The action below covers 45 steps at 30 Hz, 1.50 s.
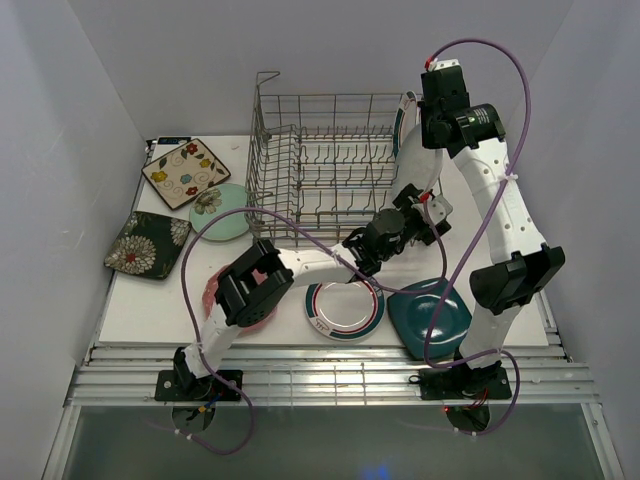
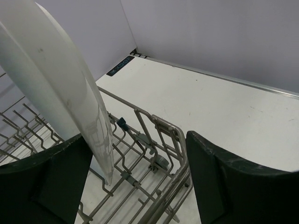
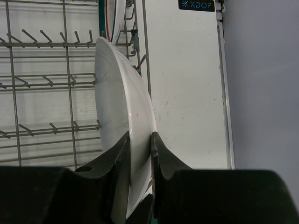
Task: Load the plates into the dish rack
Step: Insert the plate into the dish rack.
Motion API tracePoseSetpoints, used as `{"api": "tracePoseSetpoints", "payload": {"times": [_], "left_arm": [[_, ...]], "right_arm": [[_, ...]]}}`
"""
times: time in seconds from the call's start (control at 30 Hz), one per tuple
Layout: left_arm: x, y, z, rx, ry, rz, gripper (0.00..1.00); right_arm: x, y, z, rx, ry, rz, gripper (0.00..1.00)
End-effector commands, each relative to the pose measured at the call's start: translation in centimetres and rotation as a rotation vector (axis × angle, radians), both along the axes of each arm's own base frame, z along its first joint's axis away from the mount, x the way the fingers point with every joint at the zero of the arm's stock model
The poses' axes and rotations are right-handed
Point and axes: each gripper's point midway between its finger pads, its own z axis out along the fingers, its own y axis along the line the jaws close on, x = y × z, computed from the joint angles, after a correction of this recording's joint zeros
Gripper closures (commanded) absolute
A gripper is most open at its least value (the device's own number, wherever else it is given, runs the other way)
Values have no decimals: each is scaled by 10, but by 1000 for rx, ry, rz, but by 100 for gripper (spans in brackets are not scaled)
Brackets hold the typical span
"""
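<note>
The rack [image 1: 320, 160] sits at the back of the table [image 1: 150, 310], about the middle. In its right end two plates stand on edge, the oval plate [image 3: 124, 126] in front and the rear plate [image 3: 112, 18] close behind it. Left of the rack lie three: the back-left plate [image 1: 186, 172], the corner plate [image 1: 220, 210] just beside the rack's near-left corner, and the edge plate [image 1: 147, 245] at the table's left edge. In front of the rack lie three more in a row: the left plate [image 1: 215, 295], middle plate [image 1: 343, 308] and right plate [image 1: 432, 315].

White-black arms [image 1: 497, 195], seemingly purple cables [image 1: 480, 40].

White table [image 3: 187, 93]; black label [image 3: 196, 5] on it
</note>
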Motion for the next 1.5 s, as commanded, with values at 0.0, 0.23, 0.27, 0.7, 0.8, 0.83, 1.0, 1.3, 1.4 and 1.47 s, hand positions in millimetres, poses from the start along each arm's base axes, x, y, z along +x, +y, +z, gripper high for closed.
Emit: {"api": "tracePoseSetpoints", "payload": {"times": [0.0, 0.23, 0.27, 0.7, 0.8, 0.83, 1.0, 1.3, 1.4, 1.47], "left_arm": [[-21, 10, 73, -126, -29, -54, 9], [-31, 26, 80, -122, -23, -56, 2], [-33, 29, 75, -112, -12, -57, 2], [-66, 97, 114, -116, 53, -34, 2], [-78, 119, 128, -110, 58, -34, 2], [-80, 126, 126, -103, 61, -26, 2], [-81, 188, 167, -178, 11, 59, 2], [-89, 251, 177, -132, -96, 127, 2], [-87, 266, 176, -95, -154, 171, 2], [-83, 276, 175, -77, -174, 218, 2]], "right_arm": [[17, 37, 52, 208, -212, 73, 92], [12, 32, 47, 200, -200, 66, 92], [11, 32, 47, 204, -201, 64, 92], [4, 29, 38, 203, -191, 71, 92], [-1, 27, 34, 205, -192, 73, 92], [0, 28, 35, 212, -207, 78, 92], [-14, 28, 27, 242, -202, 84, 92], [-32, 24, 16, 266, -196, 81, 91], [-38, 23, 13, 277, -201, 80, 89], [-43, 21, 10, 288, -203, 70, 87]]}}
